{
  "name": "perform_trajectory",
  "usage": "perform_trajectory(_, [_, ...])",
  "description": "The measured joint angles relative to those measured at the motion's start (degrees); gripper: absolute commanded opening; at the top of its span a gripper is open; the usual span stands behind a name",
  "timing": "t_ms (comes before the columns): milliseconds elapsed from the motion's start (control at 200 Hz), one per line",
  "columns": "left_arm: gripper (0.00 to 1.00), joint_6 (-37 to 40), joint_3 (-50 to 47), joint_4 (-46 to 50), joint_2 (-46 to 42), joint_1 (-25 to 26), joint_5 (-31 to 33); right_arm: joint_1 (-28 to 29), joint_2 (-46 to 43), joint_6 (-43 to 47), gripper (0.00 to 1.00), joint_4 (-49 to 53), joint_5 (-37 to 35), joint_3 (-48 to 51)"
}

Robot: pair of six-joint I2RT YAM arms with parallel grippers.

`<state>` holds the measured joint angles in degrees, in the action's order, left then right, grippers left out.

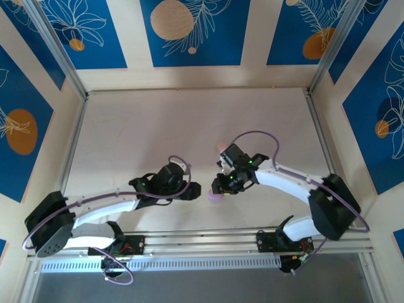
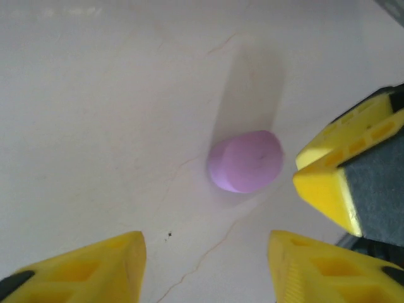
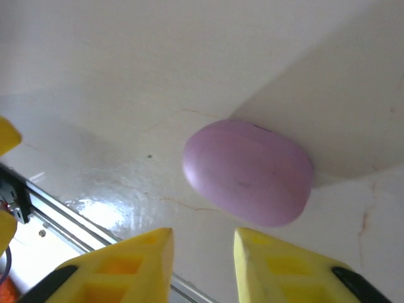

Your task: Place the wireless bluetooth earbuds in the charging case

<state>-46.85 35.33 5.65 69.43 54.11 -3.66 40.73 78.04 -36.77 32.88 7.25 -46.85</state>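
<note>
A closed purple oval charging case (image 1: 216, 196) lies on the pale table between my two grippers. In the left wrist view the purple case (image 2: 246, 161) sits end-on ahead of my left gripper (image 2: 205, 252), whose yellow fingers stand wide open and empty. From the right wrist camera the case (image 3: 247, 172) lies lid-shut just beyond my right gripper (image 3: 202, 243), open with nothing between its fingers. Seen from above, my left gripper (image 1: 194, 190) is just left of the case and my right gripper (image 1: 219, 185) hovers right over it. The earbuds are out of view.
A small pale pink object (image 1: 220, 148) peeks out behind the right arm's wrist. A metal rail (image 1: 202, 240) runs along the table's near edge. Patterned blue walls enclose the table. The right gripper's yellow finger (image 2: 353, 170) crowds the case in the left wrist view.
</note>
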Motion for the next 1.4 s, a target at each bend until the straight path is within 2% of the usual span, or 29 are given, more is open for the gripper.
perform_trajectory(130, [0.94, 2.47, 0.02, -0.17, -6.10, 0.02, 0.83, 0.28, -11.30, 0.72, 0.57, -0.81, -3.13, 0.87])
perform_trajectory(160, [1.00, 3.34, -0.04, -0.37, -7.78, 0.02, 0.92, 0.35, -14.23, 0.92, 0.64, -1.18, -3.69, 1.62])
perform_trajectory(215, [1.00, 4.68, -0.31, -0.70, -11.41, 0.02, 1.22, 0.61, -20.00, 0.79, 0.76, -1.62, -4.81, 3.39])
perform_trajectory(310, [1.00, 6.21, -1.46, -0.96, -17.57, 0.07, 1.64, 0.96, -29.20, 1.62, 0.90, -1.64, -6.29, 6.86])
perform_trajectory(455, [1.00, 8.24, -4.83, -1.01, -27.17, 0.13, 2.25, 0.98, -40.50, 1.92, 1.00, -1.01, -7.10, 11.02])
perform_trajectory(610, [1.00, 8.50, -6.97, 1.77, -33.38, 0.13, 2.99, 1.33, -48.15, 1.57, 0.99, -0.46, -7.04, 14.38])
perform_trajectory(740, [1.00, 8.48, -6.99, 4.44, -34.49, 0.13, 4.92, 1.33, -48.00, 0.24, 0.99, -0.26, -7.80, 14.99])
perform_trajectory(865, [1.00, 9.18, -6.69, 7.50, -33.00, 0.13, 8.39, 1.33, -44.13, -1.01, 0.99, -0.39, -9.88, 14.38])
perform_trajectory(1050, [1.00, 13.49, -0.90, 10.93, -22.97, -0.35, 12.66, 0.52, -34.73, 1.33, 0.99, -3.10, -8.72, 11.52])
perform_trajectory(1275, [1.00, 21.79, 12.98, 12.98, -7.06, -2.03, 15.54, -7.19, -26.16, 6.93, 0.99, -9.49, -1.40, 10.19])
perform_trajectory(1396, [1.00, 24.94, 17.62, 13.29, -2.49, -6.54, 16.17, -13.40, -24.57, 8.83, 0.99, -13.29, 0.61, 10.19])
